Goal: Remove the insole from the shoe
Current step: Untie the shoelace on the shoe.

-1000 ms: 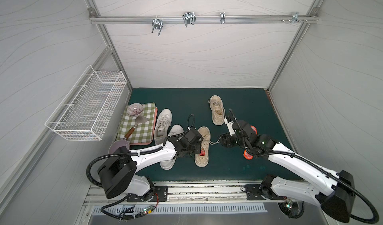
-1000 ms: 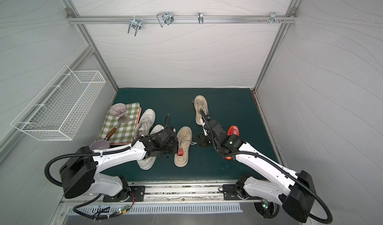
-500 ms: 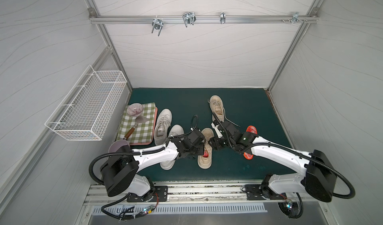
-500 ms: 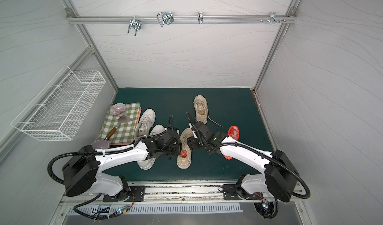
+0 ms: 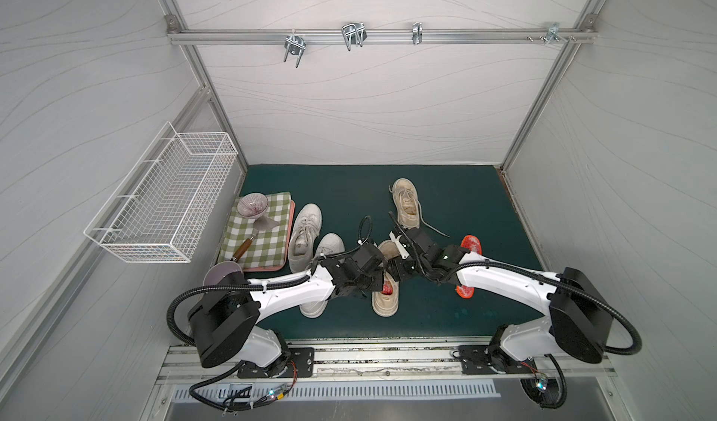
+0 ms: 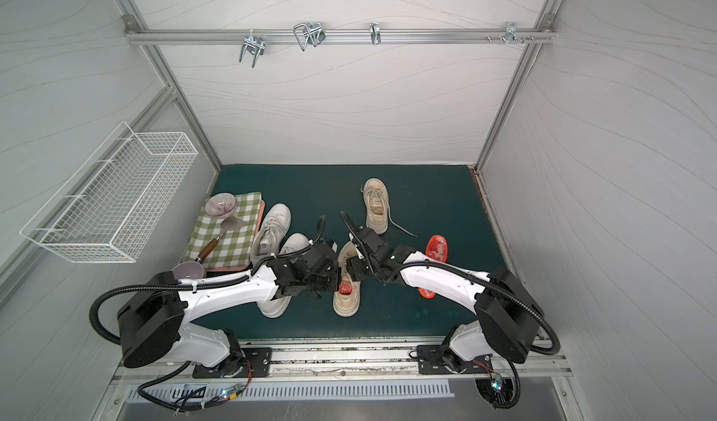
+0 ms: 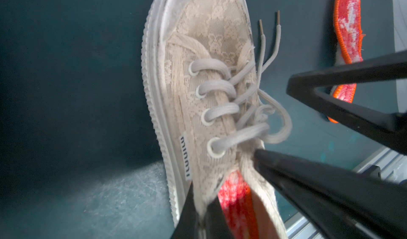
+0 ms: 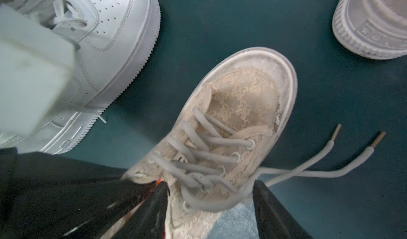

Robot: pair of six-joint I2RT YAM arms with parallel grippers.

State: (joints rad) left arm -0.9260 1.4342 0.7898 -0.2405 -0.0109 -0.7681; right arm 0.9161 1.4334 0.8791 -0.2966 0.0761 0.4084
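The beige lace shoe (image 5: pixel 386 302) lies on the green mat near its front edge, in both top views (image 6: pixel 346 302). The red-orange insole (image 7: pixel 235 196) shows inside its opening (image 5: pixel 388 288). My left gripper (image 7: pixel 199 215) is shut on the shoe's side wall at the collar. My right gripper (image 8: pixel 210 184) is open and straddles the opposite wall by the laces. One of its fingers (image 8: pixel 158 196) is inside the opening next to a sliver of insole (image 8: pixel 159 181), the other finger (image 8: pixel 266 202) is outside. Both grippers meet over the shoe (image 5: pixel 388 275).
A second red insole (image 5: pixel 471 244) lies loose on the mat under my right arm. Another beige shoe (image 5: pixel 405 201) sits behind, two white sneakers (image 5: pixel 306 229) to the left. A checked cloth tray (image 5: pixel 260 240) with a bowl (image 5: pixel 252 205) and a wire basket (image 5: pixel 167 198) are at far left.
My right arm has swung left from beside the loose insole onto the shoe, its jaws narrowing a little with one finger in the opening. The left gripper has kept its hold.
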